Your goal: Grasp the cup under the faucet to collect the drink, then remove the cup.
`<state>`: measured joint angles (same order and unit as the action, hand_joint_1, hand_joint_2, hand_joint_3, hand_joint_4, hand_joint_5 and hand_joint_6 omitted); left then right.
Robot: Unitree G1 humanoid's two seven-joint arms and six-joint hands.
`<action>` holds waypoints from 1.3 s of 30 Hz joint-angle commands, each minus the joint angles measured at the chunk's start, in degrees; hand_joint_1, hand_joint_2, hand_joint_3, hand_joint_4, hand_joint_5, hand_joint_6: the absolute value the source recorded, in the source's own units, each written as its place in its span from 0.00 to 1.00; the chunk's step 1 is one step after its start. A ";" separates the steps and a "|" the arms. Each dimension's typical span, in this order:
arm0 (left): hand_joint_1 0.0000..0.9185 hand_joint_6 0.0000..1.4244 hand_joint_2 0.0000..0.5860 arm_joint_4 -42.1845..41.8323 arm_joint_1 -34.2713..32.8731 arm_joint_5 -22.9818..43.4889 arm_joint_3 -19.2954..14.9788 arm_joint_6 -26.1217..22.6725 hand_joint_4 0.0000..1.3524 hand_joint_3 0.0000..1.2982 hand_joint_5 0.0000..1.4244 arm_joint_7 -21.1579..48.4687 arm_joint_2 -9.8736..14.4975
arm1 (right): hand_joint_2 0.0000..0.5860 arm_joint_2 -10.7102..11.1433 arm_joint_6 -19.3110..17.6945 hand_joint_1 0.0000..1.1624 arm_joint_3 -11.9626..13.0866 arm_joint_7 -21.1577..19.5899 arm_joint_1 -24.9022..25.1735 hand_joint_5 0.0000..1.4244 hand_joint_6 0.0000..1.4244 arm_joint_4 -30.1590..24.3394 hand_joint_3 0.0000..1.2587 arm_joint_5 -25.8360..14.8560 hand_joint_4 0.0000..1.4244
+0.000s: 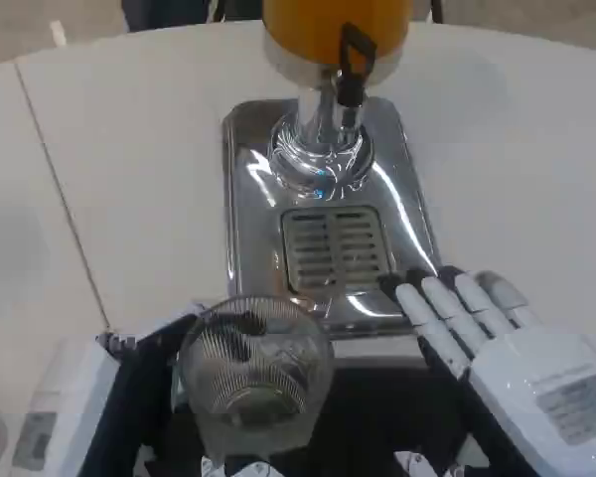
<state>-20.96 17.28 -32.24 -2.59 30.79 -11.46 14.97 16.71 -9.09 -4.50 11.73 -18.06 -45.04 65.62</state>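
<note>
A clear ribbed glass cup [253, 373] sits low in the picture, in front of the dispenser's chrome base [248, 169]. My left hand [144, 383] grips the cup from its left side, black fingers showing through the glass. The cup looks empty. Further back stands the drink dispenser with an orange tank [308, 25], a black faucet lever [353, 60] and a slotted drip grate [335, 248]. My right hand [477, 323] lies to the right of the cup, fingers stretched out and apart, tips above the base's front right edge.
The white round table [129, 149] spreads around the dispenser, with a seam running down its left side. A dark gap shows below the table's near edge, between my arms.
</note>
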 commanded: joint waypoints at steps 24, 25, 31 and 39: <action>0.63 1.00 0.00 21.88 -26.62 -6.47 5.12 -9.22 0.78 0.90 1.00 -8.18 -6.94 | 0.83 -3.51 4.49 0.32 1.29 4.08 -1.06 0.00 0.00 -3.22 0.00 1.86 0.00; 0.63 1.00 0.00 24.75 -29.05 -6.65 5.82 -9.75 0.78 0.90 1.00 -9.16 -7.60 | 0.83 -3.56 4.62 0.32 1.25 4.72 -0.94 0.00 0.00 -3.61 0.00 2.00 0.00; 0.63 1.00 0.00 38.41 -39.80 -5.95 9.69 -10.66 0.78 0.90 1.00 -14.56 -10.43 | 0.83 -5.37 5.76 0.32 0.71 7.36 -0.58 0.00 0.00 -5.52 0.00 3.96 0.00; 0.63 1.00 0.00 51.97 -48.88 -4.89 12.12 -9.86 0.78 0.90 1.00 -19.30 -11.37 | 0.83 -7.75 6.22 0.32 -0.30 9.26 -0.51 0.00 0.01 -7.43 0.00 6.82 0.00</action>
<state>28.32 -29.23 -38.08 8.64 19.45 -28.17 4.07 9.50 -3.18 -4.88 20.29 -18.20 -51.09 71.68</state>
